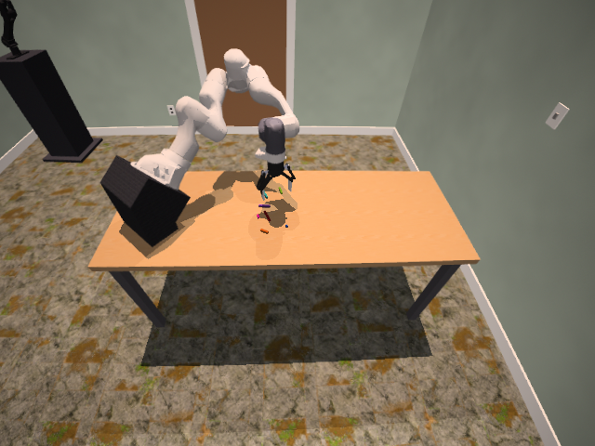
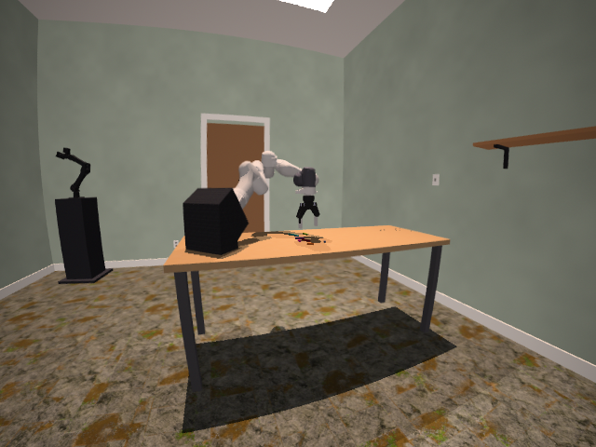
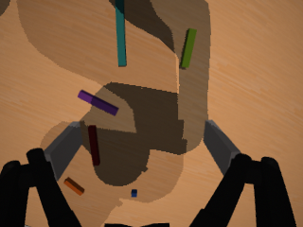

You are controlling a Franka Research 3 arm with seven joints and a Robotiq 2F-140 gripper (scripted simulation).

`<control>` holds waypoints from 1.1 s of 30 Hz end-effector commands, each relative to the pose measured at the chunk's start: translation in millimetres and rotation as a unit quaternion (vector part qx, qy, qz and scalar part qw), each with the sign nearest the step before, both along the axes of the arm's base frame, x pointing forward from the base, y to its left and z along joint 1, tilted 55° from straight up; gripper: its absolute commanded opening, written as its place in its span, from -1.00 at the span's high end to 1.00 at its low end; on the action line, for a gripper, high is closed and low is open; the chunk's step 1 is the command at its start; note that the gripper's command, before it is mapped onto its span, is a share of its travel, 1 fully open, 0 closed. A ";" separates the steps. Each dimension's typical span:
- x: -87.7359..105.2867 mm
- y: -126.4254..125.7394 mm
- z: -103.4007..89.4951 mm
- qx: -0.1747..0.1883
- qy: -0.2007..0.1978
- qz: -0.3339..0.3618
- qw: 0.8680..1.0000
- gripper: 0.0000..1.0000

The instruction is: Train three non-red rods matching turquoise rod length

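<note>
My gripper [image 1: 277,189] [image 2: 307,222] [image 3: 142,131] is open and empty and hangs above the rods on the table [image 1: 384,216] [image 2: 385,237]. In the wrist view the long turquoise rod [image 3: 120,25] lies ahead with a lime rod [image 3: 188,48] to its right. A purple rod [image 3: 98,102], a dark red rod [image 3: 94,146], an orange rod [image 3: 74,185] and a tiny blue rod [image 3: 134,193] lie nearer, all apart. The top view shows the lime rod [image 1: 280,190], purple rod [image 1: 263,205], red rod [image 1: 267,216], a magenta rod [image 1: 258,216], the blue rod [image 1: 286,225] and the orange rod [image 1: 263,230]. The turquoise rod is partly hidden by a finger.
A black box [image 1: 144,202] [image 2: 211,221] holding the arm's base stands at the table's left end. The rods lie in the arm's shadow. A black pedestal [image 1: 43,105] stands on the floor far left.
</note>
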State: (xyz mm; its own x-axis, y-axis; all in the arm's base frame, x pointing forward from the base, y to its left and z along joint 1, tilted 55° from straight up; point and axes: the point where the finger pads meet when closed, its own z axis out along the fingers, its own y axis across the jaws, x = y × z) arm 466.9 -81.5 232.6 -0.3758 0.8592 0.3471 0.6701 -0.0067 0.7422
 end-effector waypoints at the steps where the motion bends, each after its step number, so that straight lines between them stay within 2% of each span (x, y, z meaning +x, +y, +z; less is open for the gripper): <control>1: 0.0 2.3 0.7 0.043 0.038 -0.038 0.998 -1.00; 2: -0.1 2.8 1.2 0.056 0.049 -0.050 0.996 -1.00; 16: -0.4 5.6 3.4 0.122 0.102 -0.109 0.981 -1.00; 18: -0.4 5.6 3.4 0.122 0.102 -0.109 0.981 -1.00; 19: -0.4 6.2 3.8 0.135 0.112 -0.121 0.977 -1.00; 33: -0.8 9.0 5.9 0.199 0.164 -0.179 0.949 -1.00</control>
State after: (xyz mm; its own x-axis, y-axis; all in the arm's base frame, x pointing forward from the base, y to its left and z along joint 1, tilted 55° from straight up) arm 466.1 -75.0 237.7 -0.0192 0.7567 0.6535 0.7684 -0.4071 0.4939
